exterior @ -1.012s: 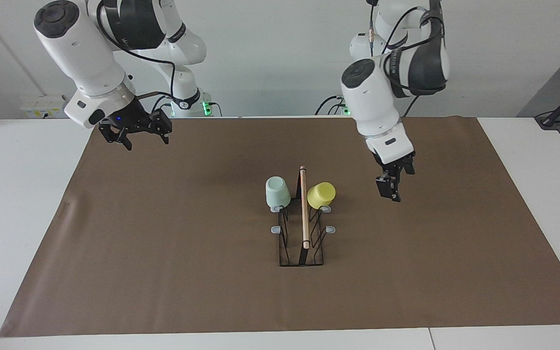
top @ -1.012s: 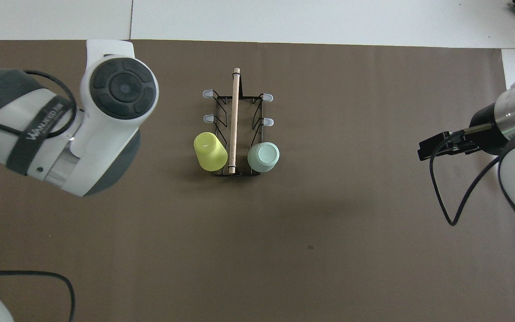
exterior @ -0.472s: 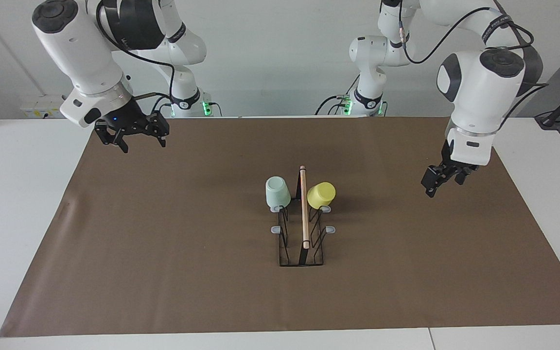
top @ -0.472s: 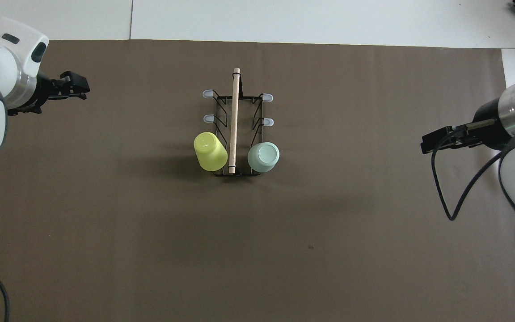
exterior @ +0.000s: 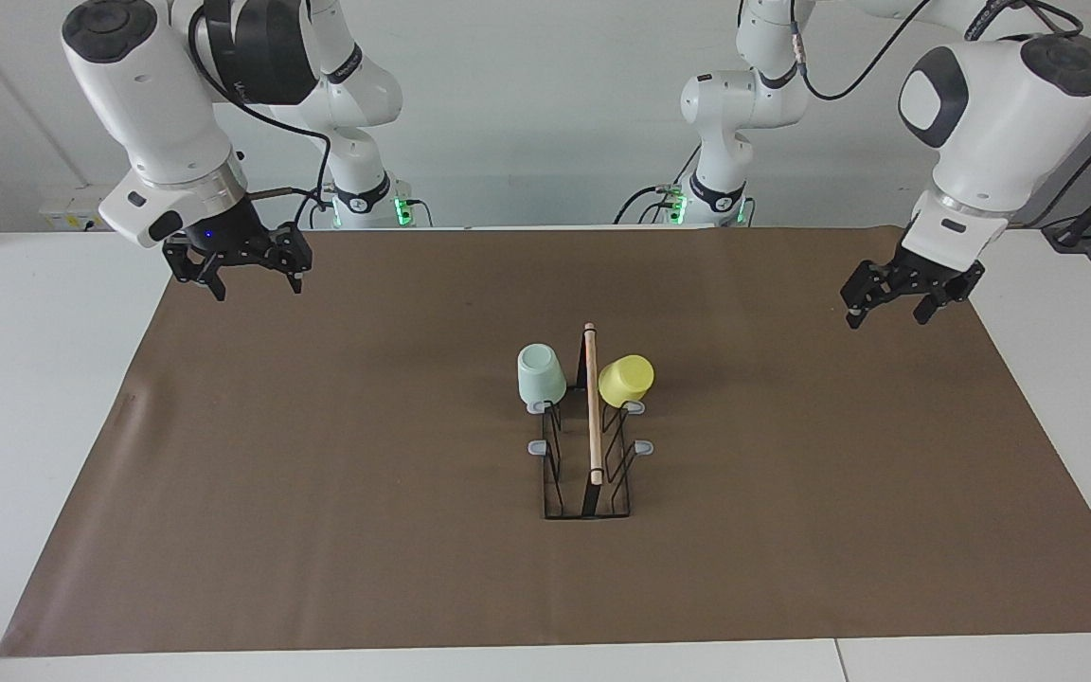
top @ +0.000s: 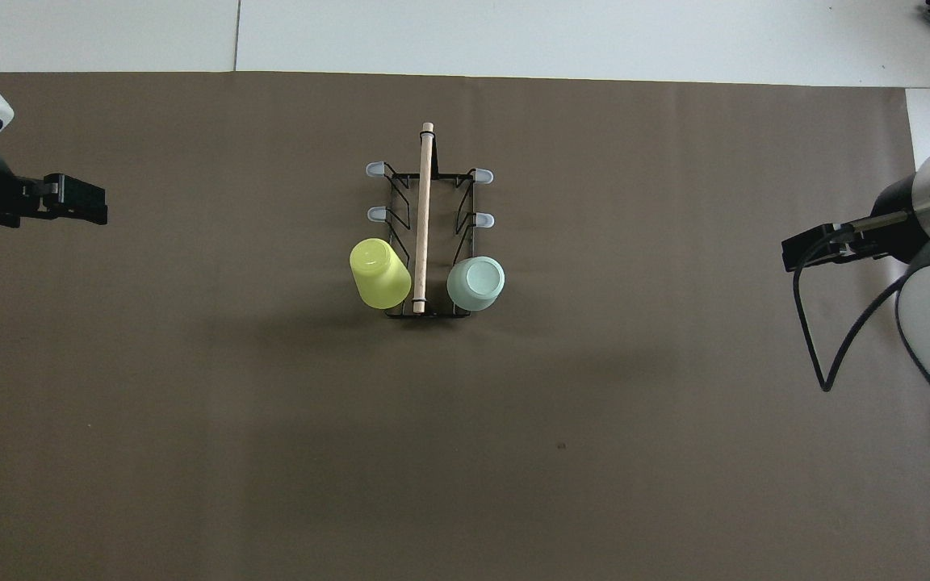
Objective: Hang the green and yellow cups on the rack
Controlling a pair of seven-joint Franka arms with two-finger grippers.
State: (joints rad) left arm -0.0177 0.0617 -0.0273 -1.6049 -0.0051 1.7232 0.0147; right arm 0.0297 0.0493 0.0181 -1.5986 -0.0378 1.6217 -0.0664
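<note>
My left claw (exterior: 891, 296) hangs in the air over the brown mat (exterior: 337, 493) at the left arm's end of the worktop (exterior: 25, 398), its fingers spread apart with nothing between them. My right claw (exterior: 254, 278) hangs over the mat's edge at the right arm's end, also spread open and empty. Both claws are well apart from the rack (exterior: 588, 445), which stands on the mat about midway between them.

The rack is a black wire frame with a light wooden rod (exterior: 592, 403) running along its top, one end pointing toward me and the other away. Grey-tipped prongs stick out on both sides of it. The green cup (exterior: 541, 373) sits upside down over the prong nearest to me on the side facing the right arm's end, close to upright, its flat bottom turned up. The yellow cup (exterior: 626, 379) sits on the matching nearest prong on the side facing the left arm's end, and it tilts outward, away from the rod. The rod runs between the two cups, each just beside it. The four prongs farther from me carry nothing.

In the overhead view my left claw (top: 77, 203) shows at the mat's edge and my right claw (top: 814, 247) near the mat's other edge, each well apart from the yellow cup (top: 380, 274), the green cup (top: 475, 282) and the rack (top: 400, 190).
</note>
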